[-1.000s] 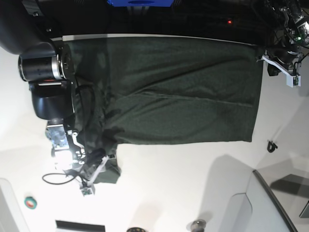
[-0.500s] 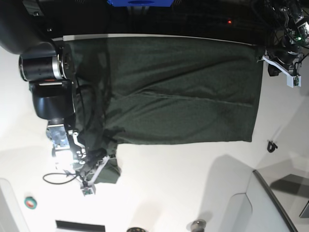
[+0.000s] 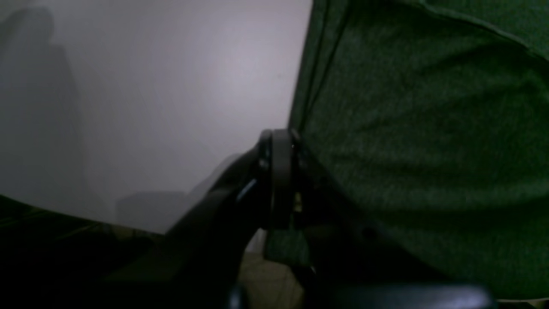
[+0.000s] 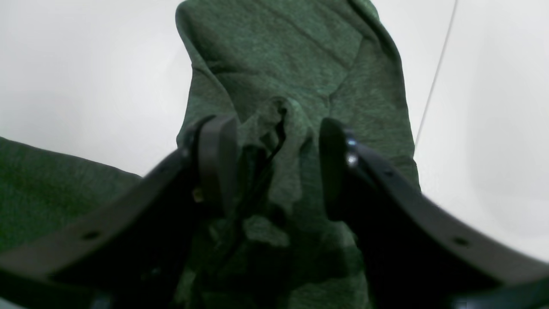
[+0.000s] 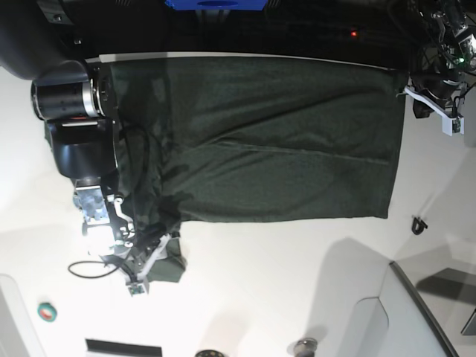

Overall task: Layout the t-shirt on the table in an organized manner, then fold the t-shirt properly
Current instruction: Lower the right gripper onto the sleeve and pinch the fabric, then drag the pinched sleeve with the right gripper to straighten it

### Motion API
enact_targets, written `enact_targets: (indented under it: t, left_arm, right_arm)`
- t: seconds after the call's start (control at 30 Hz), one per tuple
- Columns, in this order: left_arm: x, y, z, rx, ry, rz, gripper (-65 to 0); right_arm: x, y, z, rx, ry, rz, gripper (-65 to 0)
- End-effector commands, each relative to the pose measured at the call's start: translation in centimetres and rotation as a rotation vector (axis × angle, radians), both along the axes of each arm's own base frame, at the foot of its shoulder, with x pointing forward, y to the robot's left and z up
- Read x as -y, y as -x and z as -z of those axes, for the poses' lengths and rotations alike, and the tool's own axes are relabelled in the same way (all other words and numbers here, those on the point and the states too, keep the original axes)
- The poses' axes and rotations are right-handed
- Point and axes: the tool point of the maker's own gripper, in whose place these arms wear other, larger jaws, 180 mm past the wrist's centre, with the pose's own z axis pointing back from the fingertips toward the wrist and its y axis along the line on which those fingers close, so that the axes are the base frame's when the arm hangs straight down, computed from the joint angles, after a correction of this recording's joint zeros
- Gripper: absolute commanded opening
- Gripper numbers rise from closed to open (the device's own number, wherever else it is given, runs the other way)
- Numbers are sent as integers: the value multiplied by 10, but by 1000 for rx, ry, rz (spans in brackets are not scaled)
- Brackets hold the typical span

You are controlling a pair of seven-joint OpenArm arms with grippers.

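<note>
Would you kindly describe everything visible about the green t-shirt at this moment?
The t-shirt is plain dark green knit, without print, spread mostly flat on the white table as a broad rectangle with a few soft creases. Its far edge lies along the table's rim. One end is bunched and wrinkled between the parted fingers of the right claw. At the opposite corner, the left claw is shut at its hem.

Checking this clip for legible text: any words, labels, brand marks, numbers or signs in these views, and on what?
None can be read.
The t-shirt is plain, with no print showing.
The table carries no lettering.
The blue object at the base view's top edge shows no readable mark.
</note>
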Motion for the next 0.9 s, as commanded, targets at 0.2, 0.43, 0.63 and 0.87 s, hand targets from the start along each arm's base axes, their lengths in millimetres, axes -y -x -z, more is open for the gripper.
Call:
enact_targets:
  t: [0.2, 0.43, 0.63, 0.87]
  left_arm:
    - [-7, -6, -11, 33, -22, 4, -650]
    - [-8, -5, -10, 30, -24, 5, -650]
    - [-9, -5, -11, 28, -26, 6, -650]
    - [-7, -9, -12, 37, -25, 8, -650]
  right_arm:
    - [1, -14, -10, 25, -7, 9, -647]
    - [-1, -15, -28, 101, -9, 3, -642]
    - [3, 10, -43, 122, 15, 10, -642]
    - [-22, 61, -53, 103, -47, -80, -642]
